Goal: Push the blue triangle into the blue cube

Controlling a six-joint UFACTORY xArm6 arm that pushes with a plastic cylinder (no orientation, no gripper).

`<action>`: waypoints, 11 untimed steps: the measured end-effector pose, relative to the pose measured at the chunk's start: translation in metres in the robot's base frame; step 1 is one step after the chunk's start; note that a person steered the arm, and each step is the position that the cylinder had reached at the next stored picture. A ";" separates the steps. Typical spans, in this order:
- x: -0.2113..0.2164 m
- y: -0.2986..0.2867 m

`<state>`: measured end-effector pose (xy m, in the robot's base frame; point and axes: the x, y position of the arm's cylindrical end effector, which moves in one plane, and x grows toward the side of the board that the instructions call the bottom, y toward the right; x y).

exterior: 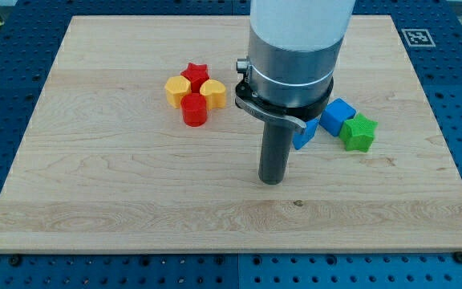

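My tip (273, 181) seems just beside the blue triangle (303, 135).

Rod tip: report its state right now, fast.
My tip: no gripper, holding nothing; it rests on the board, just left of and below the blue triangle, apparently not touching it.

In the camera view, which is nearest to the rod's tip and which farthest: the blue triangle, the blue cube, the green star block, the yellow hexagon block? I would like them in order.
From my tip:
1. Blue triangle block, just up and to the view's right, partly hidden by the arm.
2. Blue cube, farther right.
3. Green star block, touching the cube, rightmost.
4. Yellow hexagon block, upper left, in the red and yellow cluster.
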<state>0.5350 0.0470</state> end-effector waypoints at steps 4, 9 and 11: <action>-0.049 0.040; -0.062 0.089; -0.042 0.090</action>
